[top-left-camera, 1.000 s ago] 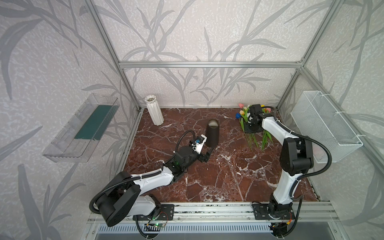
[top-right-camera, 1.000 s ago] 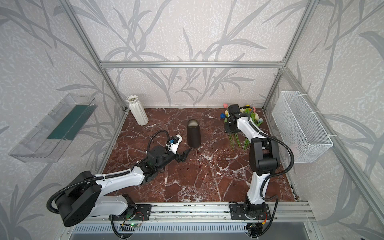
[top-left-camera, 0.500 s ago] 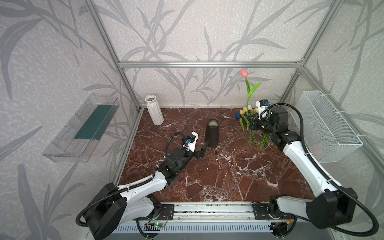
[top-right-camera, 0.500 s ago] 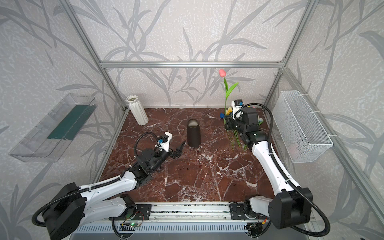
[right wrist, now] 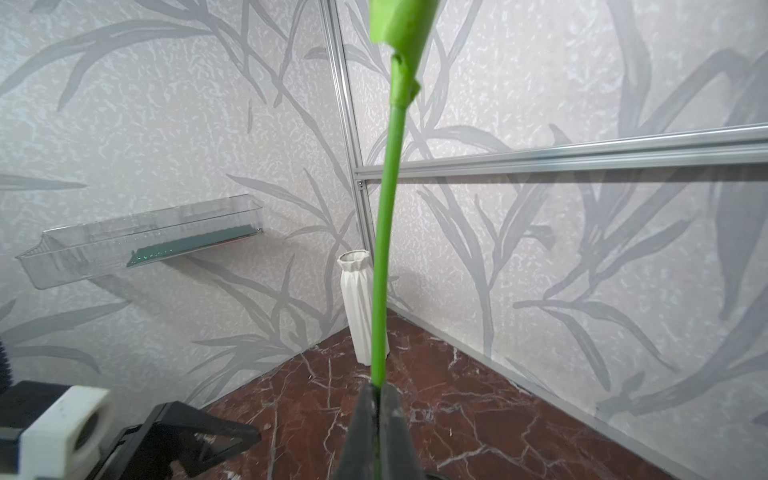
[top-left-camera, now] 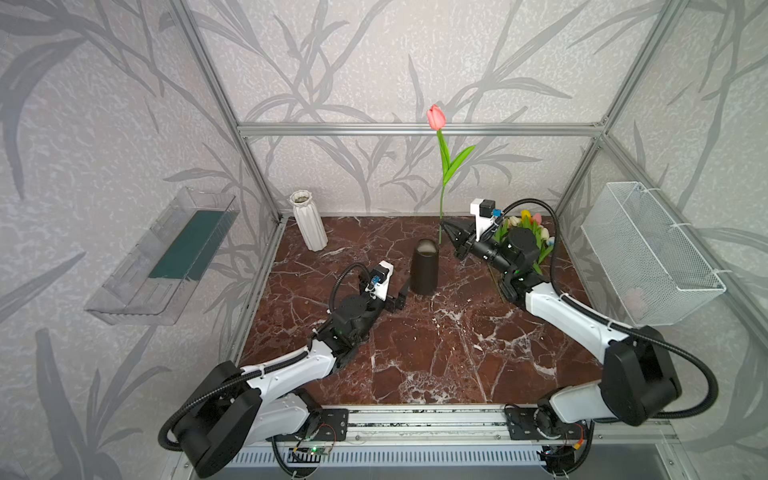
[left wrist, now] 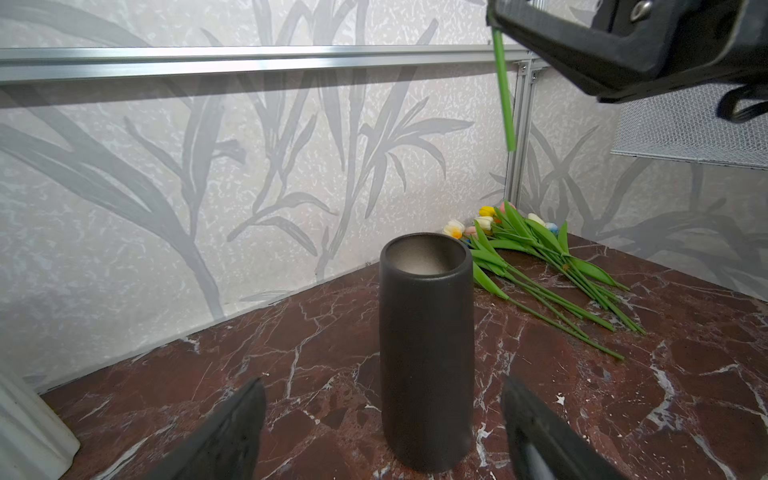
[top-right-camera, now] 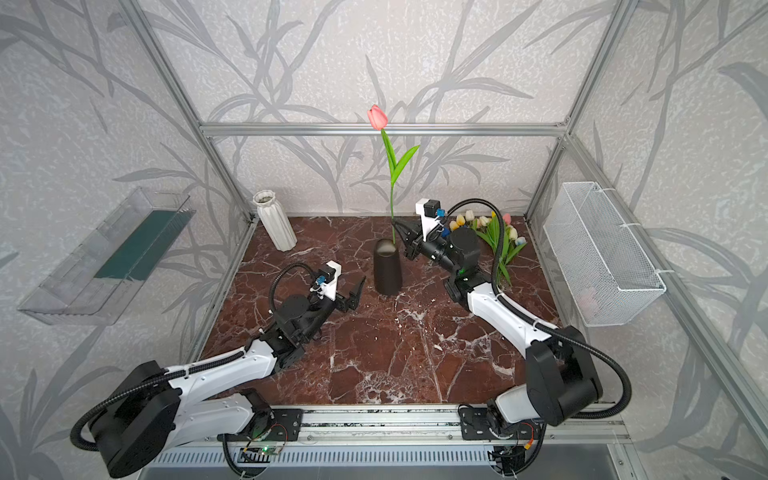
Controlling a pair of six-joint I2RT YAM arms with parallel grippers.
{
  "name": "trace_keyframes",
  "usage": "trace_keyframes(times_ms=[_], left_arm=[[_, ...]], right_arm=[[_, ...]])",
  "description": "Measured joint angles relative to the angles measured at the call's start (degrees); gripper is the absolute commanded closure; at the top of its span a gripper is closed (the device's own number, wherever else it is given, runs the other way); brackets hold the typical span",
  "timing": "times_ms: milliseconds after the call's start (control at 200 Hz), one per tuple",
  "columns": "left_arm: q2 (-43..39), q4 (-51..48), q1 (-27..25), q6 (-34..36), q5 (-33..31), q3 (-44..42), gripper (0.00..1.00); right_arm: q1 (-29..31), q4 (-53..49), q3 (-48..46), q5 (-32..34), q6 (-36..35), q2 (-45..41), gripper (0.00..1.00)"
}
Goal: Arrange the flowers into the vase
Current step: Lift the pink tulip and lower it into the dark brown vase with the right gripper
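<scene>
Pink tulip [top-left-camera: 436, 116] is the only flower off the worktop [top-left-camera: 415, 353]. The right claw [right wrist: 376, 392] is closed tight on the low part of its stem and holds it upright, with the head high above the claw. The cut end hangs just under the claw, over the dark vase [left wrist: 426, 332] and near its mouth, not yet inside. The left claw [top-right-camera: 356, 294] is wide open and holds nothing. The vase stands just ahead of it, untouched, and looks empty. The other flowers [left wrist: 540, 257] lie in a pile on the worktop behind the right claw. I judge the task is near its start: no flower is placed, the first must be lowered in, and the whole pile is left.
</scene>
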Motion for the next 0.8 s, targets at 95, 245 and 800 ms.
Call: trace_keyframes(times_ms=[95,245,800], left_arm=[[0.6,0.0,0.1,0.0,-0.2,0.0,0.11],[1.3,-0.1,0.7,0.0,-0.2,0.1,0.12],[5.8,-0.1,2.3,0.4,0.6,3.9,0.11]], right_arm=[[0.2,5.2,-0.1,0.8,-1.1,5.0,1.0],[0.9,9.7,-0.7,1.8,-3.3,10.1,1.0],[2.9,18.9,-9.7,3.5,-12.2,13.9,0.94]])
